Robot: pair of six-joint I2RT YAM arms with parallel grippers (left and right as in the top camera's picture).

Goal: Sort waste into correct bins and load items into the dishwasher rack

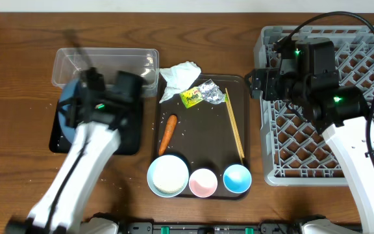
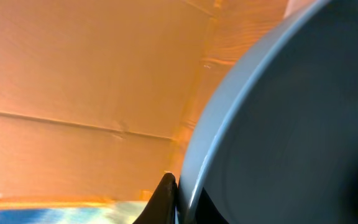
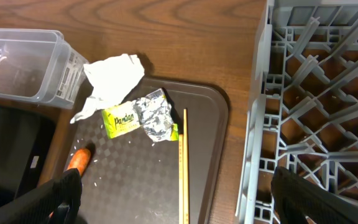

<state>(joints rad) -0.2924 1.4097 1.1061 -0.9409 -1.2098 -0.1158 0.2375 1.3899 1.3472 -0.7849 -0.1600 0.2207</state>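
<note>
My left gripper (image 1: 83,99) is shut on the rim of the big dark blue dish (image 1: 67,109) and holds it tilted over the black tray (image 1: 127,138). In the left wrist view the dish (image 2: 291,124) fills the right side, and both fingers pinch its rim. My right gripper (image 1: 258,83) is open and empty at the rack's (image 1: 330,97) left edge, above the chopsticks (image 3: 183,168). The white napkin (image 1: 179,78), the wrapper (image 1: 203,95), the carrot (image 1: 167,133) and a few rice grains lie on the brown serving tray (image 1: 203,146).
The clear tub (image 1: 106,65) stands behind the black tray. The white bowl (image 1: 168,175), the pink cup (image 1: 203,182) and the light blue cup (image 1: 237,178) line the serving tray's front edge. The chopsticks (image 1: 234,127) lie along its right side.
</note>
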